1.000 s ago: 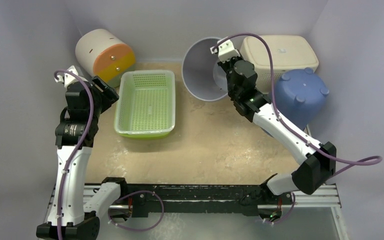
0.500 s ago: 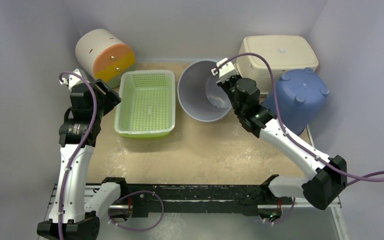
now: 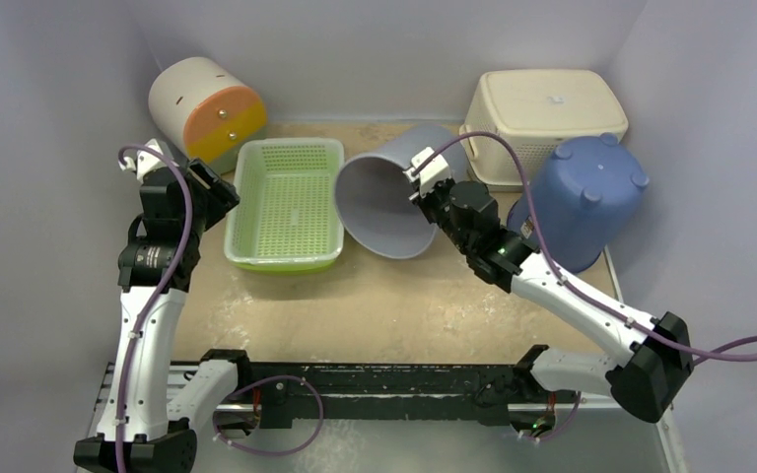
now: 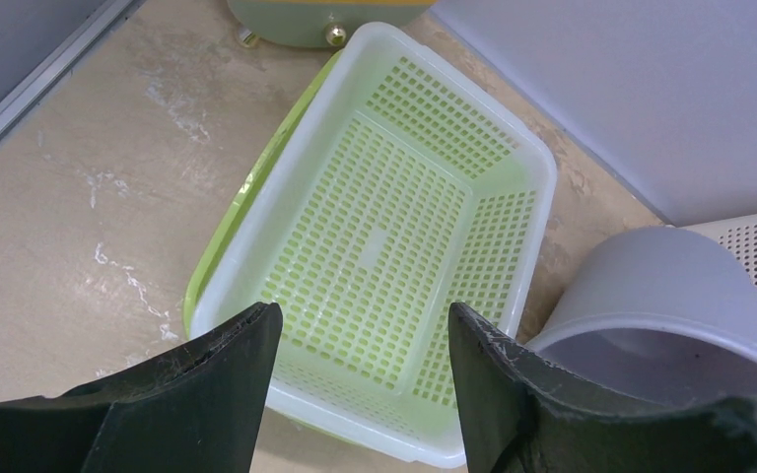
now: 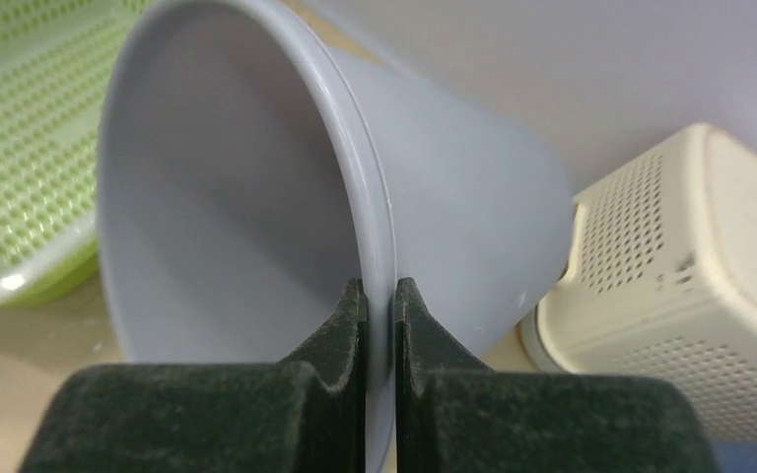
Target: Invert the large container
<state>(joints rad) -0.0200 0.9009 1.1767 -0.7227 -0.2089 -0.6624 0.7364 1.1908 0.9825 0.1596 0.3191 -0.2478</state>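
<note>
The large container, a grey bucket (image 3: 384,202), is lifted and tipped on its side in the middle of the table, its mouth facing left and toward me. My right gripper (image 3: 424,193) is shut on its rim, one finger inside and one outside the wall; in the right wrist view the rim (image 5: 379,227) runs straight down between the closed pads of the right gripper (image 5: 379,291). My left gripper (image 3: 219,187) hangs open above the left side of the green basket, holding nothing. In the left wrist view the left gripper (image 4: 365,320) frames that basket, with the bucket (image 4: 670,296) at the right.
A green perforated basket (image 3: 286,202) lies just left of the bucket's mouth. A cream basket (image 3: 542,108) sits upside down at the back right, with an upturned blue tub (image 3: 582,197) in front of it. A white and orange drum (image 3: 205,108) lies at the back left.
My right arm has drawn the bucket forward and to the left and tipped it over, so its mouth now faces left. The left arm shifted slightly, then held still.
</note>
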